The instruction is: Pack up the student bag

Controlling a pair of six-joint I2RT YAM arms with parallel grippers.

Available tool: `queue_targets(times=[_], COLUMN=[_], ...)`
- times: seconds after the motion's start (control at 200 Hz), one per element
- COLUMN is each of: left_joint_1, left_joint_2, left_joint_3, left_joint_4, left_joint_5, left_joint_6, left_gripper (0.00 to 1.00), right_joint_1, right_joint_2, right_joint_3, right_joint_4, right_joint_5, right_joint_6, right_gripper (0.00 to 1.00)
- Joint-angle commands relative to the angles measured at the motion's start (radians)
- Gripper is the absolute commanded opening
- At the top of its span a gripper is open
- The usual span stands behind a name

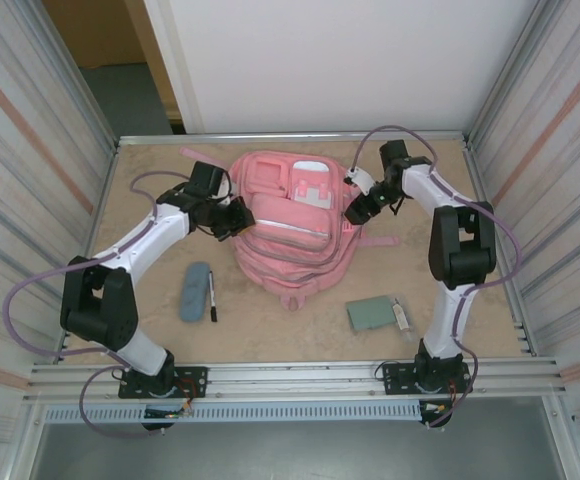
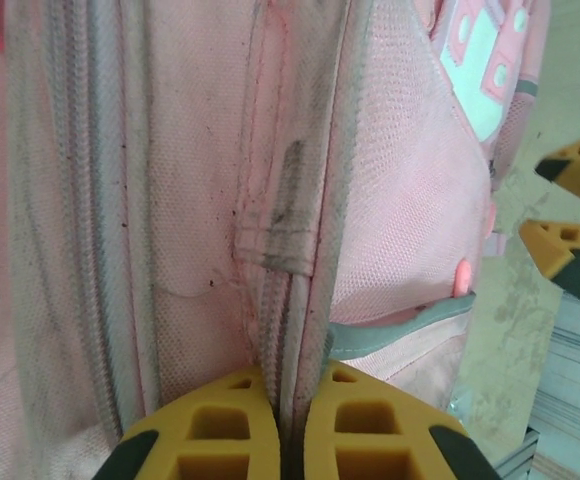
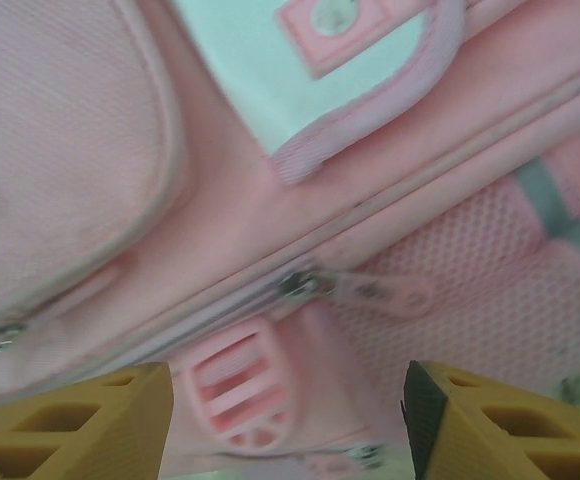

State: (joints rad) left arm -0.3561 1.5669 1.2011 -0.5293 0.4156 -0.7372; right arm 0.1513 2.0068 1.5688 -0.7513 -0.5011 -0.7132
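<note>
The student bag [image 1: 285, 225] lies flat on the counter [image 1: 270, 330], centre of the frame toward the top; the left claw [image 2: 290, 400] is pinched tight on a seam ridge at its left flank; the right claw [image 3: 285, 400] stands wide above a zip pull [image 3: 370, 292]; the soft, limp fabric will likely slump, so seams and pulls look like the firmer holds.

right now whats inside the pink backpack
Its inside is hidden: the student bag lies on the table with fabric covering everything. The left gripper is shut on a zip seam at its side; the right gripper hangs open near a zipper pull.
</note>
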Motion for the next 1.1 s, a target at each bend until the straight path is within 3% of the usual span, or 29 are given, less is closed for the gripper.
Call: queue_targets(times=[0.0,0.11,0.286,0.511,0.681,0.857,1.097], left_joint_1=[0.009,0.009,0.011,0.024,0.041,0.049,0.049], left_joint_2=[-0.073,-0.079,-0.091,-0.111,-0.112,-0.105,-0.123], left_joint_3=[0.068,0.059,0.051,0.027,0.009,-0.001,-0.08], left_joint_4=[0.037,0.057,0.052,0.056,0.072,0.084,0.18], left_joint_5=[0.099,0.11,0.114,0.116,0.143,0.157,0.138], left_joint_6=[-0.011,-0.028,-0.026,-0.021,-0.028,-0.033,-0.13], left_gripper=[0.0,0.0,0.0,0.0,0.0,0.0,0.0], right_joint_1=[0.004,0.042,0.056,0.033,0.03,0.037,0.059], right_joint_2=[0.031,0.041,0.072,0.159,0.144,0.098,-0.005], right_joint_3=[0.063,0.031,0.03,0.1,0.05,-0.004,-0.103], right_joint_4=[-0.118,-0.075,0.004,-0.051,-0.002,0.041,0.091], right_joint_5=[0.003,0.061,0.082,0.106,0.018,-0.018,0.014], right_joint_6=[-0.202,-0.363,-0.485,-0.529,-0.554,-0.555,-0.545], right_gripper=[0.62,0.63,0.62,0.58,0.45,0.23,0.11])
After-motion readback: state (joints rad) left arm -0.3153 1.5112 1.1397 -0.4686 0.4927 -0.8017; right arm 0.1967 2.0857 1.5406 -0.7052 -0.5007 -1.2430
